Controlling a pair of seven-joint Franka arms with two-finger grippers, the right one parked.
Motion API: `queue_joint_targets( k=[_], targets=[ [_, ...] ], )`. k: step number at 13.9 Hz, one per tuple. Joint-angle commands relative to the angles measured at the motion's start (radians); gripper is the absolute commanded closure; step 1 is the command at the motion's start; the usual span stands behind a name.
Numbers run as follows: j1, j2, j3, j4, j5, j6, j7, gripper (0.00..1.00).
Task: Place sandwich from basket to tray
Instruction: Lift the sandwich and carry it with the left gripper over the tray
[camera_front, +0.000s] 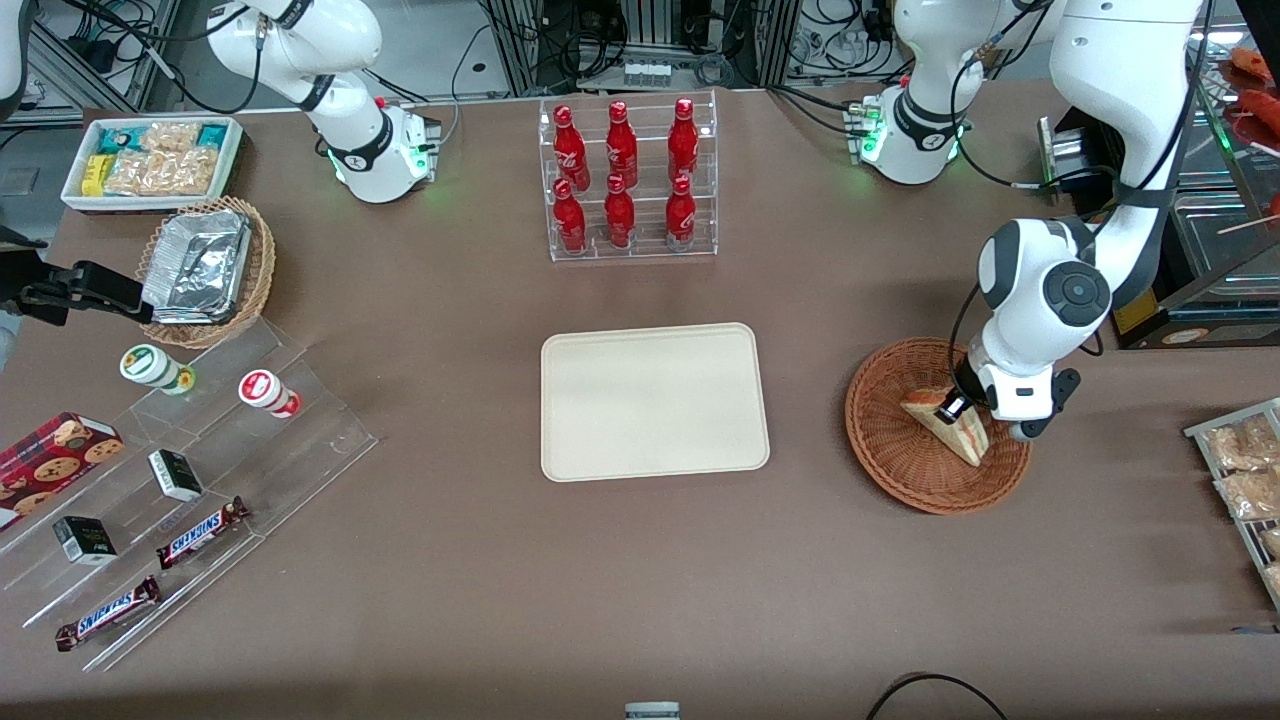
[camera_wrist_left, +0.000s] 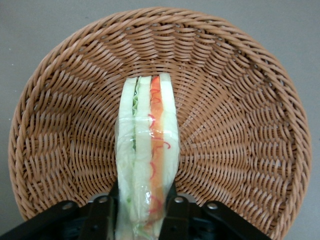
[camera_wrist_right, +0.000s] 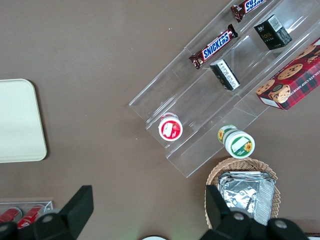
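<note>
The sandwich (camera_front: 948, 427), a plastic-wrapped pale bread wedge with a red-orange and green filling stripe, stands on edge in the reddish-brown wicker basket (camera_front: 890, 450) toward the working arm's end of the table. My left gripper (camera_front: 968, 412) is down in the basket with its two black fingers (camera_wrist_left: 104, 215) pressed against both sides of the sandwich (camera_wrist_left: 147, 150), shut on it. The basket's woven wall (camera_wrist_left: 240, 100) surrounds it. The cream-beige tray (camera_front: 654, 401) lies flat and bare at the table's middle, beside the basket.
A clear rack of red bottles (camera_front: 627, 180) stands farther from the front camera than the tray. A clear stepped shelf with snack bars and cups (camera_front: 180, 470), a tan basket of foil containers (camera_front: 205, 268) and a white snack bin (camera_front: 152, 160) lie toward the parked arm's end.
</note>
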Motion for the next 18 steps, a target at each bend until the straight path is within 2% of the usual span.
queue_joint_targets(
  k=[1, 4, 6, 11, 15, 18],
  targets=[
    [0.008, -0.056, -0.006, 0.034, 0.005, -0.085, 0.003, 1.0],
    [-0.001, -0.078, -0.027, 0.225, 0.009, -0.389, 0.041, 1.0],
    [-0.002, -0.07, -0.085, 0.348, 0.006, -0.538, 0.075, 1.0],
    [-0.031, -0.035, -0.297, 0.467, 0.013, -0.632, 0.086, 1.0],
    [-0.108, 0.022, -0.382, 0.511, 0.002, -0.6, 0.072, 1.0],
    [-0.143, 0.148, -0.451, 0.6, 0.013, -0.582, 0.075, 1.0]
  ],
)
